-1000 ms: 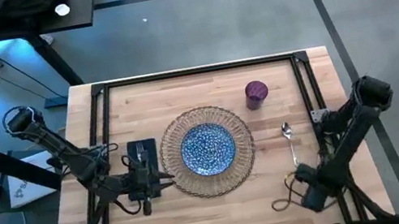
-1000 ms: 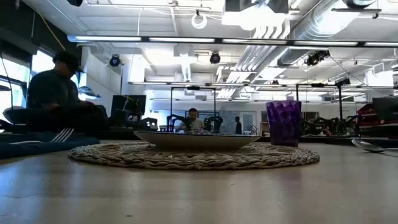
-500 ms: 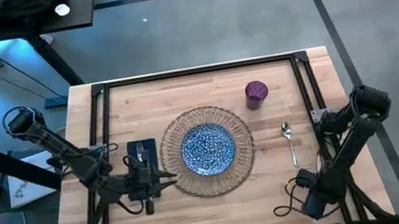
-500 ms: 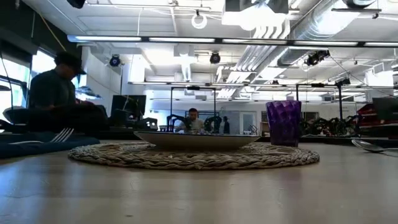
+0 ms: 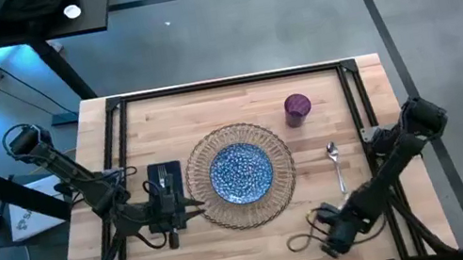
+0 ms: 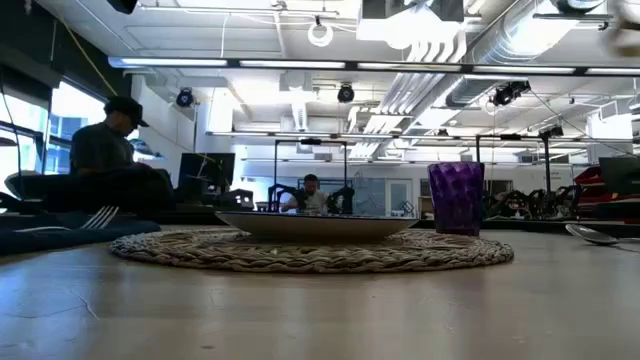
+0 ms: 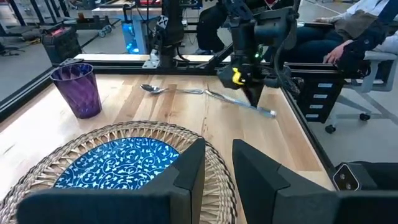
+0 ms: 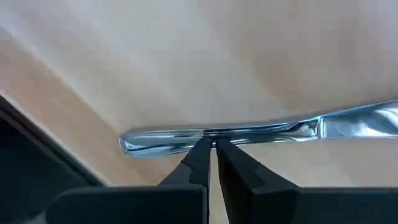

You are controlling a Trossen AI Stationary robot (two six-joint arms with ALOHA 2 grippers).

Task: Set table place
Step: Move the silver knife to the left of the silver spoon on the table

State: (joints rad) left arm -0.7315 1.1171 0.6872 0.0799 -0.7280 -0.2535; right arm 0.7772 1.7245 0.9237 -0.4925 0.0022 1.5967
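Right gripper fingertips are over a silver knife handle on the table.

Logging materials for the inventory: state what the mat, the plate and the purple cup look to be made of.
Mat: woven wicker or straw, matte tan, with open looped strands at its rim. Plate: probably glazed ceramic, a blue-and-white speckled pattern; the material is a guess from its look. Purple cup: translucent, faceted walls that let light through, so plastic or glass; which one cannot be told.

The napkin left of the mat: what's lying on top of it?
A fork lies on the napkin. In the high view the left gripper hangs over its near part, covering anything else there.
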